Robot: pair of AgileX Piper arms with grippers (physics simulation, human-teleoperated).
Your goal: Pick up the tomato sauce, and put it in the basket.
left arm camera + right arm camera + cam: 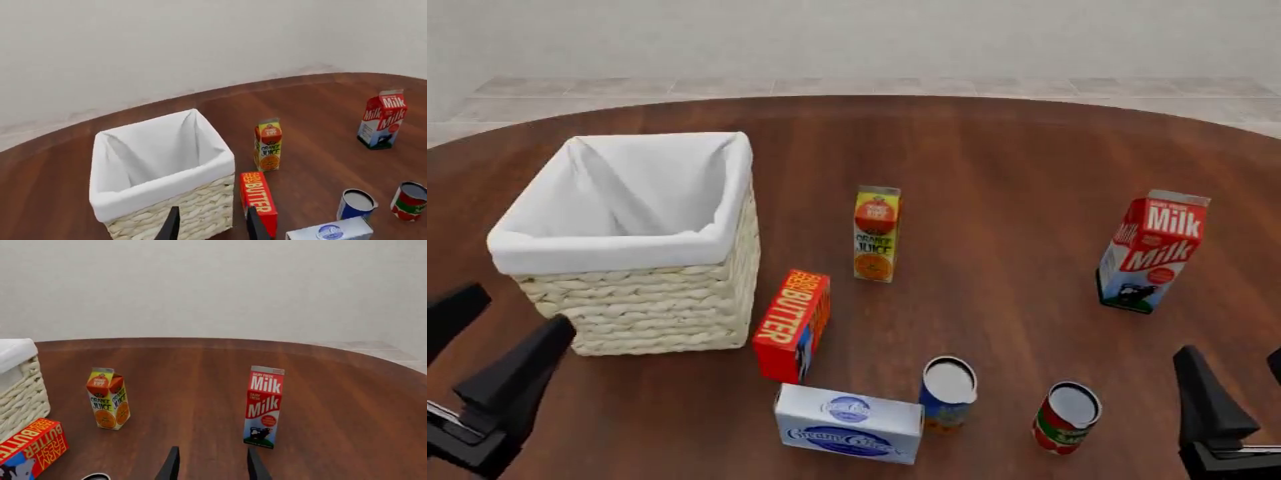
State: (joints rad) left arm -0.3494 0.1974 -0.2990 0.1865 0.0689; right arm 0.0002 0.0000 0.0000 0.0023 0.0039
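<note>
Although nothing has been grasped yet, the layout already holds some traps. At far left of the front view the left gripper (487,375) hangs spread and empty, low beside the basket (641,295), a large wicker box with white lining. Moving right, a red butter box (793,326) stands just off the basket's near corner, with an orange juice carton (877,234) behind it and a flat white cream cheese box (849,423) in front. Next comes a blue-labelled can (946,395), then, near it but apart, the tomato sauce (1066,418), upright with a red label. A milk carton (1150,252) stands farther back on the right. The right gripper (1228,410), fingers parted and empty, waits just right of the sauce. Likely risks: taking the similar blue can by mistake, nudging it while closing on the sauce, or clipping the butter box or basket rim during the carry.
</note>
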